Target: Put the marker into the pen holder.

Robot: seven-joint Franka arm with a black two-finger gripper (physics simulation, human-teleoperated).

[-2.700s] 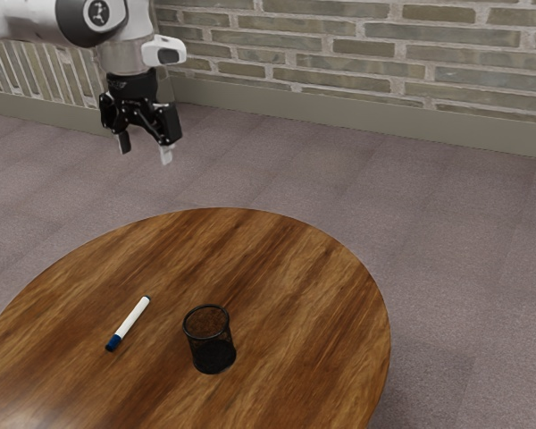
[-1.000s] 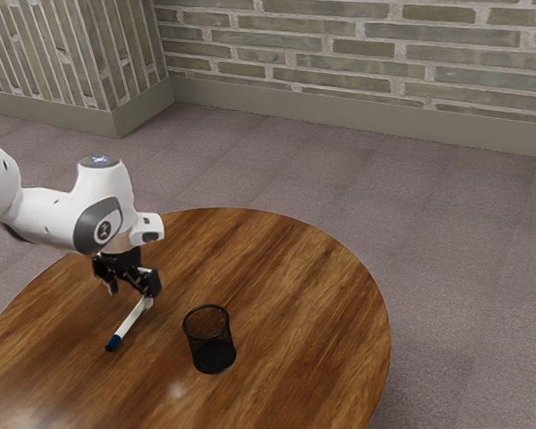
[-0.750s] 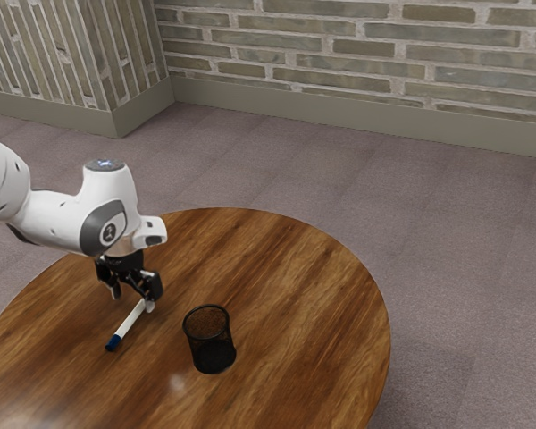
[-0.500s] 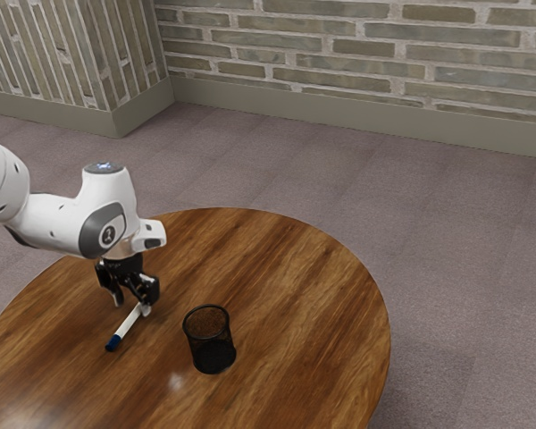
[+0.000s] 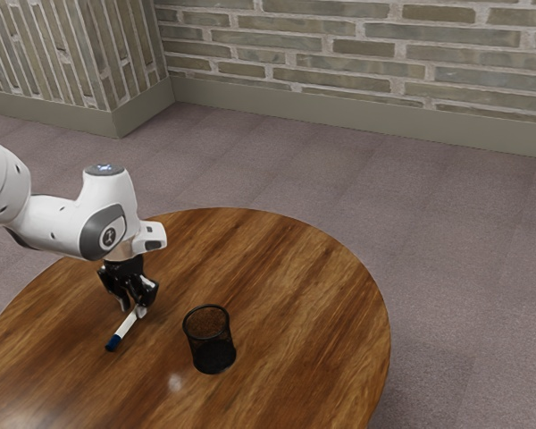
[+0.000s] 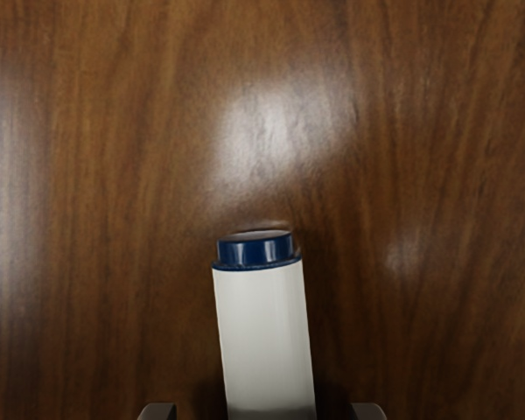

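the white marker [image 5: 127,325], dark blue at its ends, lies on the table [image 5: 286,268] between the end effector's [image 5: 132,310] parted fingers.

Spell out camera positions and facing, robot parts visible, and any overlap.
Exterior view: beside the arm, looking down across the round wooden table and mesh pen holder toward the brick wall; arm and jaws show.
Wrist view: at the arm's end, facing down at the table; tips of the jaws show.
Shared: marker, table.

The tool [image 5: 131,310] has come down and narrowed.
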